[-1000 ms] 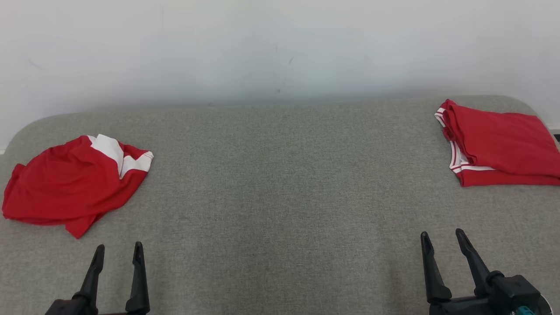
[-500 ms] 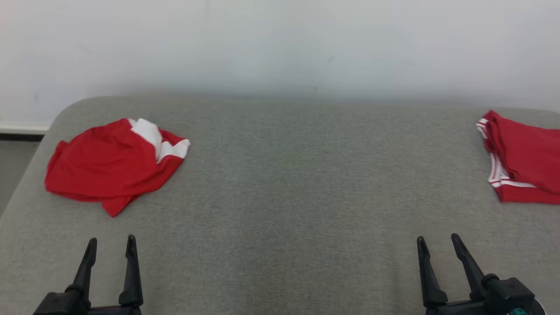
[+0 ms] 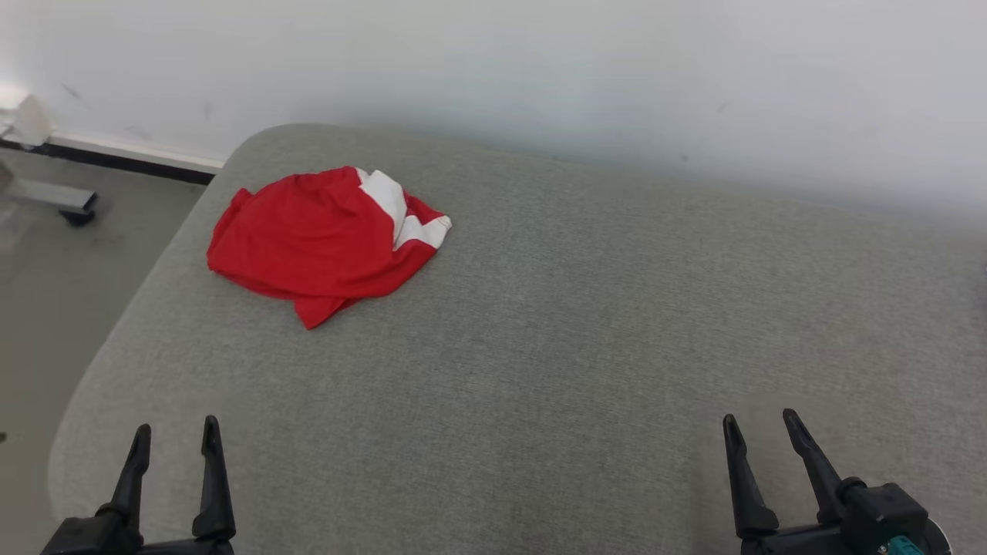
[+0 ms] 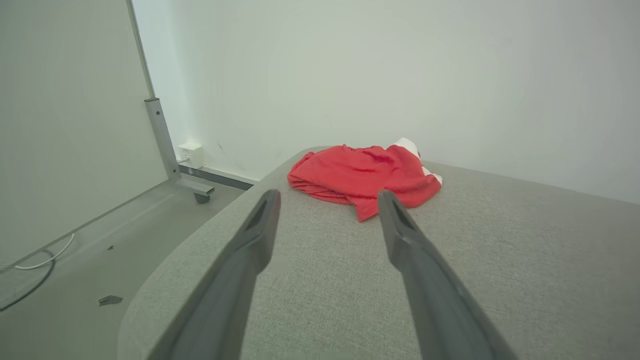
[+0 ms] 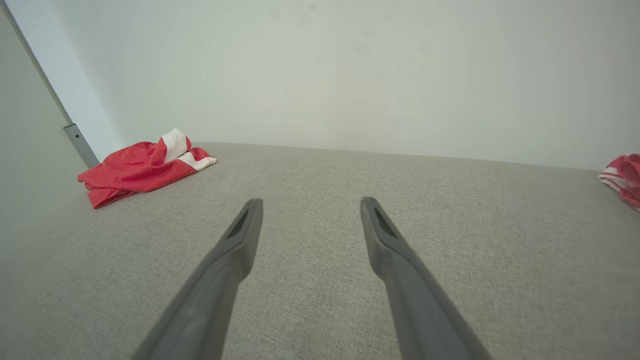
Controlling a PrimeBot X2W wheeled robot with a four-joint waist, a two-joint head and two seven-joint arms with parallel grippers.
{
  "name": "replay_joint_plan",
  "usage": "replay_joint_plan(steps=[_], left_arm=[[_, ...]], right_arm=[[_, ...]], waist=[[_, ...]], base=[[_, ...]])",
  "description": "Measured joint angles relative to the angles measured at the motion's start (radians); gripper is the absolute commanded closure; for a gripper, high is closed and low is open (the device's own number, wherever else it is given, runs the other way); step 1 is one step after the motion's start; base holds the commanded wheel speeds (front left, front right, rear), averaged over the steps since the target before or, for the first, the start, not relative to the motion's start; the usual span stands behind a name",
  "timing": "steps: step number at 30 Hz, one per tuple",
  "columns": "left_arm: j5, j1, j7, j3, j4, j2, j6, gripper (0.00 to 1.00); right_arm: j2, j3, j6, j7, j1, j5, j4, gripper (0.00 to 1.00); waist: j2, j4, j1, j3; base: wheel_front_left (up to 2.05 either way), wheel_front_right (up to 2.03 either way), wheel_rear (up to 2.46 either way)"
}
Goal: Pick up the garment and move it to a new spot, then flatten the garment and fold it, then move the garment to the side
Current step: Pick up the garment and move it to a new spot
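Red garment (image 3: pixel 316 239) lies crumpled (white panels showing) on grey cushion (image 3: pixel 586 324).

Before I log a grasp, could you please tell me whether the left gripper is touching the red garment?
Apart: the head view shows bare cushion between left gripper and red garment.

bare lab: wheeled partition (image 4: pixel 161 140), blank wall (image 3: pixel 493 69)

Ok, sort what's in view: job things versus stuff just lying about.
Job: crumpled red garment, grey padded surface, left gripper, right gripper, both open.
Lying about: second red garment, wheeled stand foot, wall socket box.
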Motion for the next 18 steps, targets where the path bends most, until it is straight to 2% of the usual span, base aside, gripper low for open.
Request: replay_joint_plan(steps=[10, 18], left_arm=[[-0.012, 0.002, 0.000, 0.016, 0.004, 0.003, 0.004, 0.00], [-0.019, 0.004, 0.000, 0.026, 0.005, 0.003, 0.008, 0.00]], right_arm=[[-0.003, 0.012, 0.000, 0.004, -0.014, 0.000, 0.010, 0.00], [-0.003, 0.019, 0.000, 0.005, -0.017, 0.001, 0.015, 0.00]], waist=[[0.0000, 0.110, 0.0000, 0.015], [0.0000, 0.151, 0.0000, 0.027]], base=[[0.00, 0.00, 0.00], [0.00, 0.00, 0.00]])
